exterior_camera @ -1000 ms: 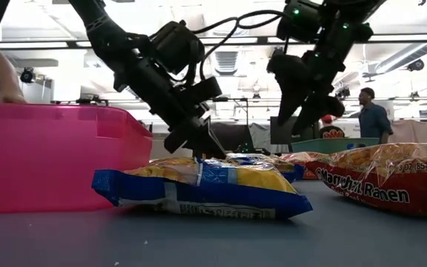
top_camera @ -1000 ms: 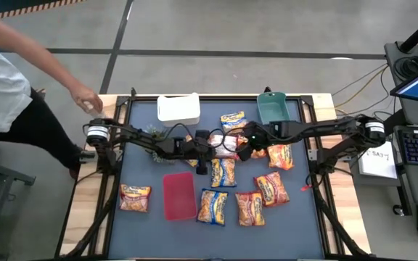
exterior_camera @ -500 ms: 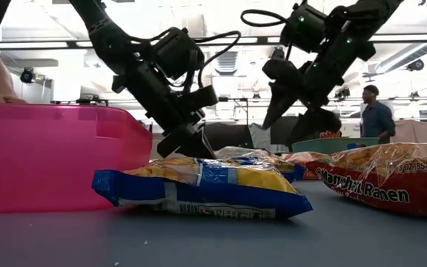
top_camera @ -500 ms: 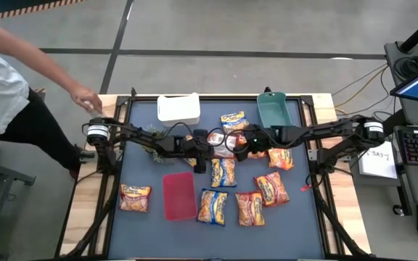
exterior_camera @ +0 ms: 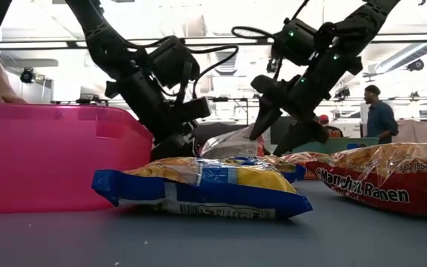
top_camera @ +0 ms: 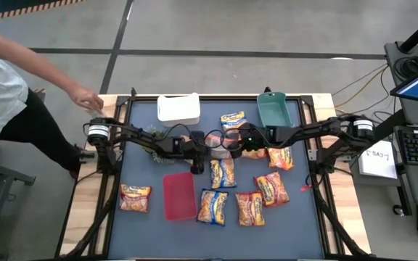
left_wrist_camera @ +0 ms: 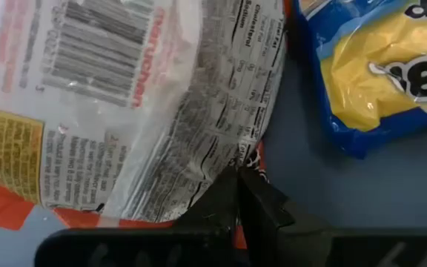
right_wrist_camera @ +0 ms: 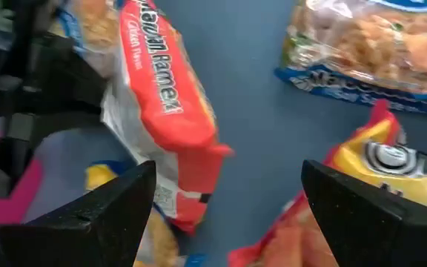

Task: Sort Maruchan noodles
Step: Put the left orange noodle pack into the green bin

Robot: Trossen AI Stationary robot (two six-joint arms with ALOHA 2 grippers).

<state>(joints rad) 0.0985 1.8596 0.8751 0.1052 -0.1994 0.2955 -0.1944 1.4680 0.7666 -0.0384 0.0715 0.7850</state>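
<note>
The left gripper [left_wrist_camera: 237,194] has its jaws clamped on the edge of a crinkly red-trimmed plastic noodle packet [left_wrist_camera: 139,104], which is lifted at a tilt, its printed back with the barcode toward the left wrist camera. In the high view this held packet [top_camera: 223,143] sits near the middle of the dark table [top_camera: 296,225], just past the flat red tray [top_camera: 179,196] as seen from the table's front edge. The right gripper [right_wrist_camera: 228,200] hovers close beside that same packet with its jaws wide apart and nothing between them; in the low view its fingers [exterior_camera: 262,119] hang just above the packets.

Other orange-yellow noodle packets lie flat near the tray: a blue-trimmed one [top_camera: 212,206] just right of it, two red-trimmed ones [top_camera: 261,197] farther right, and one [top_camera: 135,197] on the tray's left. Beyond the tray stand a white rectangular bin [top_camera: 178,107] and a green bin [top_camera: 273,109]. A person's hand [top_camera: 87,100] reaches toward the table's far left corner.
</note>
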